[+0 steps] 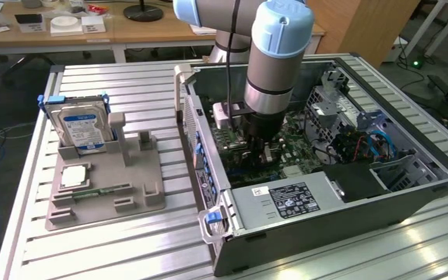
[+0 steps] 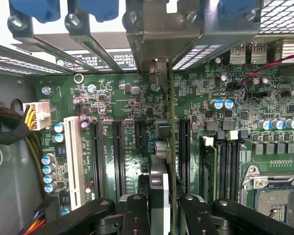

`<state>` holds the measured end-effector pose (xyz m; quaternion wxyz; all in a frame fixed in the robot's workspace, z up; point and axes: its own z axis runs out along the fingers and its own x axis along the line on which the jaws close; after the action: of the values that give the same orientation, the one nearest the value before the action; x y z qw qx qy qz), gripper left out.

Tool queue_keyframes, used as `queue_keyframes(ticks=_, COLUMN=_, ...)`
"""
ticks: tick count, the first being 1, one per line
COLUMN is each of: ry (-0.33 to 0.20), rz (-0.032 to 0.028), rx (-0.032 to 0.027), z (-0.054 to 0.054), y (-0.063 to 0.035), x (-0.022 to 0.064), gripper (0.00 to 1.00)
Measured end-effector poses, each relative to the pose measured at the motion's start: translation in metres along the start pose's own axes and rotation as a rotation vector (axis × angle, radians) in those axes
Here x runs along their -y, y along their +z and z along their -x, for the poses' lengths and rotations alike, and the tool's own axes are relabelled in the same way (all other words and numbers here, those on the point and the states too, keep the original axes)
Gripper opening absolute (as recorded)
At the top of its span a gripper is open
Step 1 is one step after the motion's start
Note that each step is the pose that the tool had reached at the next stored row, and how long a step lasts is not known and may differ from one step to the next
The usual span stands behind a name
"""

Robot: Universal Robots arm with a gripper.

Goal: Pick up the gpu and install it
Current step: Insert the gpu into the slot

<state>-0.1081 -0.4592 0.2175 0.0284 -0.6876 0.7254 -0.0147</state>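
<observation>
1. Deep inside the open computer case (image 1: 410, 198), the gripper (image 2: 162, 208) is clamped on the gpu (image 2: 159, 166) — the thin card stands on edge between the two fingers (image 2: 137, 215), its long edge running away from the wrist toward the case's rear wall.
2. Pickup looks done: the grey parts stand (image 1: 107, 186) near the ribbed tabletop's (image 1: 130, 245) edge at the exterior view's left has a bare upright slot, while the hard drive (image 1: 82, 129) stands in its own.
3. Installing is under way, I judge — the card's metal bracket (image 2: 159, 29) sits among the rear slot openings, and the card lines up over the motherboard (image 2: 264, 112), between two long black expansion slots (image 2: 118, 156).
4. Whether the card's lower edge is fully seated in a slot cannot be told; the gripper is not yet off it.
</observation>
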Motion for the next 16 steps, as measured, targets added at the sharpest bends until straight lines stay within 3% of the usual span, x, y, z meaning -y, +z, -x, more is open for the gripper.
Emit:
queue_keyframes(ticks=6, ry=0.001, rz=0.0, rx=0.0033, z=0.0, y=-0.0013, x=-0.0002, gripper=0.29)
queue_keyframes(ticks=7, ry=0.0, rz=-0.0006, rx=0.0045, z=0.0, y=-0.0026, x=0.0, gripper=0.35)
queue_keyframes(ticks=12, ry=0.0, rz=-0.0089, rx=0.0051, z=0.0, y=-0.0168, x=-0.0005, gripper=0.35)
queue_keyframes(ticks=16, ry=0.0, rz=-0.0114, rx=0.0052, z=0.001, y=-0.0332, x=0.0003, gripper=0.35)
